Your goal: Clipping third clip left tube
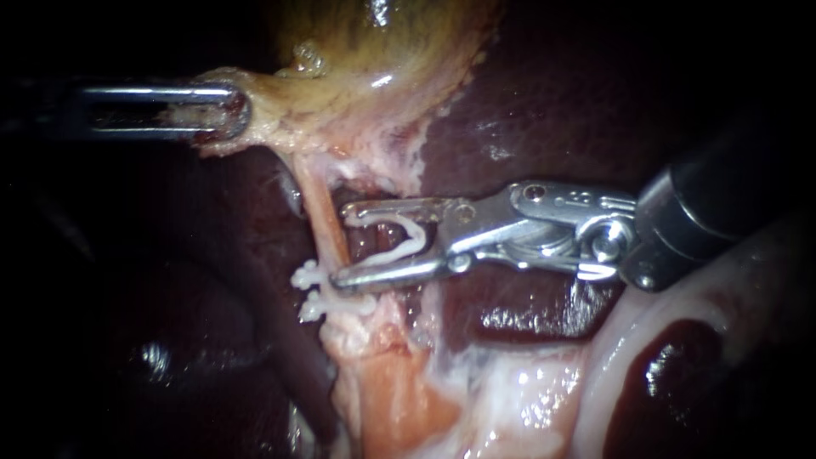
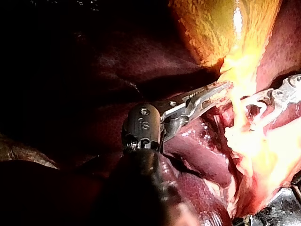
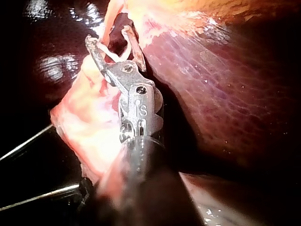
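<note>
The left tube (image 1: 325, 219) runs as a pinkish strand down from the yellow gallbladder (image 1: 365, 59). Two white clips (image 1: 308, 291) sit on it, one just below the other. My right instrument (image 1: 340, 246) comes in from the right with its jaws open, a white open clip (image 1: 399, 240) lying between them. The jaw tips reach the tube just above the two clips. The right wrist view shows the same open jaws (image 3: 110, 40) with the clip at the pale tissue. My left instrument (image 1: 234, 110) is shut on the gallbladder's pale edge, holding it to the left, also seen from its own arm (image 2: 218, 89).
Dark red liver (image 1: 544, 110) lies behind and around the tube. Pale and orange tissue (image 1: 391, 391) spreads below the clips. A thick whitish fold (image 1: 671, 314) curves at the lower right, under the right instrument's shaft.
</note>
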Action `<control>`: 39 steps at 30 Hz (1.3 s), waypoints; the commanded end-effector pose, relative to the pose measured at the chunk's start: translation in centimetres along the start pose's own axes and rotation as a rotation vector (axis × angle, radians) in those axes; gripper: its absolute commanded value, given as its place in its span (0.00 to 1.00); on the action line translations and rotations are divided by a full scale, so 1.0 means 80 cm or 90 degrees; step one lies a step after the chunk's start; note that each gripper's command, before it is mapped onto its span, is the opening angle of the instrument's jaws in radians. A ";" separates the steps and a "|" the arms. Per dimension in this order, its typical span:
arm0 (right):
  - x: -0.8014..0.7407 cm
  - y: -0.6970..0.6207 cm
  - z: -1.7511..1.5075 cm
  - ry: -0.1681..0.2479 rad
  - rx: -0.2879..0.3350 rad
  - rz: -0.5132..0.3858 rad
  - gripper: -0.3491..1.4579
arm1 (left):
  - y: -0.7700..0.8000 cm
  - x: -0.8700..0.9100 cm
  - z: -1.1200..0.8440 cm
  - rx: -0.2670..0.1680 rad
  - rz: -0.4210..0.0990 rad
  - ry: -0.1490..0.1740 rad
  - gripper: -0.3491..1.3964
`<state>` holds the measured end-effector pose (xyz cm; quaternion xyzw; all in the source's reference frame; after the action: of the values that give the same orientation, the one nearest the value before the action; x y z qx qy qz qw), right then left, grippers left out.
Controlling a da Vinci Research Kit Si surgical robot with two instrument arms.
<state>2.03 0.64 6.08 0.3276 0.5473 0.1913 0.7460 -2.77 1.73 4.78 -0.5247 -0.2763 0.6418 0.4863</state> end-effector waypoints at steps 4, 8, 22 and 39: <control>0.0009 0.0007 0.0019 0.019 0.008 0.008 0.47 | 0.0001 0.0000 0.0001 0.000 0.000 0.000 0.00; 0.0019 0.0010 0.0038 0.037 0.021 0.014 0.47 | 0.0002 0.0000 0.0001 -0.001 0.000 -0.001 0.00; 0.0071 0.0001 0.0050 0.109 0.042 0.024 0.47 | 0.0002 0.0000 0.0002 -0.001 0.000 -0.001 0.00; 0.0139 -0.0058 0.0036 0.158 0.076 0.031 0.47 | 0.0002 0.0000 0.0001 -0.001 0.000 -0.001 0.00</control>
<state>2.64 0.94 5.03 0.3592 0.6381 0.2152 0.6461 -2.79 1.73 4.76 -0.5247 -0.2776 0.6417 0.4856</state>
